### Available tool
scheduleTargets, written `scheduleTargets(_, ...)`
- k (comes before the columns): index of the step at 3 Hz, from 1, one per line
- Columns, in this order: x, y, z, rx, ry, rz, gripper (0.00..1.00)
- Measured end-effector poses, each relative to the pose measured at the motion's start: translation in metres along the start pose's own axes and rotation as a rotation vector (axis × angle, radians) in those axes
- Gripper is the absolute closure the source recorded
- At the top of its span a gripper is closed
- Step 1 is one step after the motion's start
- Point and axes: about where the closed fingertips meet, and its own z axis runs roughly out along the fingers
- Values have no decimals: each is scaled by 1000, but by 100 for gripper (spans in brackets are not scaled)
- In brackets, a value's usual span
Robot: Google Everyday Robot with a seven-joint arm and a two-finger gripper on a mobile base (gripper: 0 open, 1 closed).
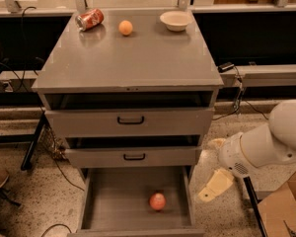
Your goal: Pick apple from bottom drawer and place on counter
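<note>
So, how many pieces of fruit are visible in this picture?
2. The apple lies on the bottom drawer floor; an orange sits on the counter between can and bowl. The gripper hangs right of the drawer. Upper drawers may hide more.

Reddish-pink apple [157, 201], grey bottom drawer [116, 196]; cream tool [214, 186] right of drawer.

Apple [157, 201] lies in the open bottom drawer [116, 199]; jaws hang outside its right wall
</note>
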Motion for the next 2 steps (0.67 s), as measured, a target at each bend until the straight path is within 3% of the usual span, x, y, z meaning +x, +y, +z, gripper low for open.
scheduleTargets(2,81,-48,110,40,-180,167,0)
